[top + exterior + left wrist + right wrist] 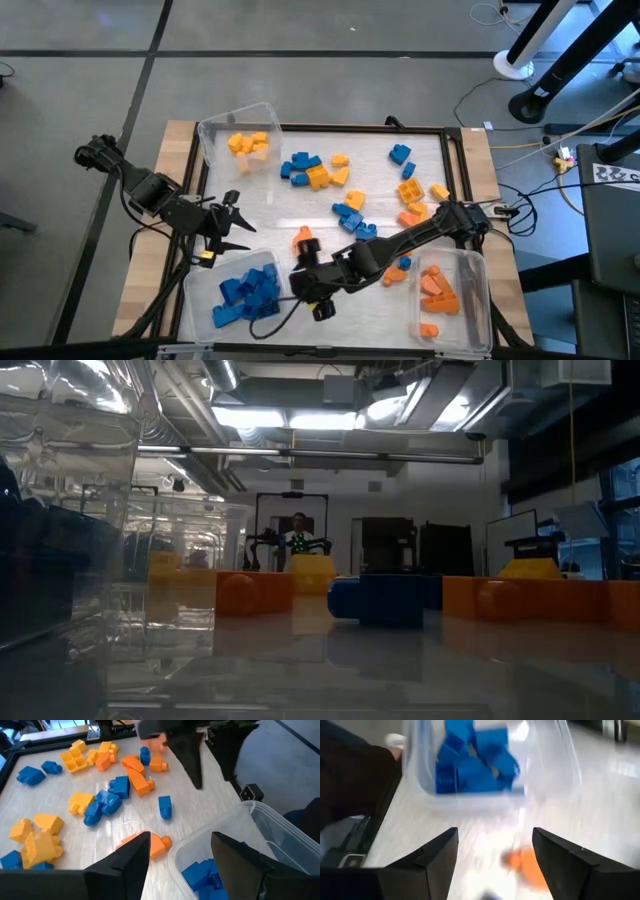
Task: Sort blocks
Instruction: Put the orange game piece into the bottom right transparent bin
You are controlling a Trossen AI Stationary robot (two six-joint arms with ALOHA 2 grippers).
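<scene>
The tabletop (300, 215) carries three clear bins and a scatter of blocks (345, 205) in blue, orange and yellow.

Left gripper (232, 222): positioned over the tabletop near its left edge, just beyond the bin of blue blocks (250, 290). Its fingers (125, 865) stand spread, with nothing between them. In the left wrist view, an orange block (155, 845) lies on the surface just ahead of the fingers, beside the rim of the blue bin (240, 825).

Right gripper (303, 268): reaches across from the right side to the front-centre of the tabletop, close beside the blue bin's right wall. Its fingers (432, 860) are spread apart and hold nothing. In the right wrist view, an orange block (525, 865) lies on the surface between and just ahead of the fingers, and the bin of blue blocks (475, 762) sits farther ahead.

Block locations:
- Blue blocks fill the bin at the front-left corner.
- Yellow blocks (248, 145) lie in the bin (215, 130) at the back-left corner.
- Orange blocks (438, 290) lie in the bin (478, 275) at the front-right corner.
- Unsorted blocks of all three colours remain loose across the centre and right of the tabletop.

In the low view, orange (255, 592), yellow (312, 572) and blue (378, 598) blocks stand on the surface; a person (298, 530) shows in the room behind.
</scene>
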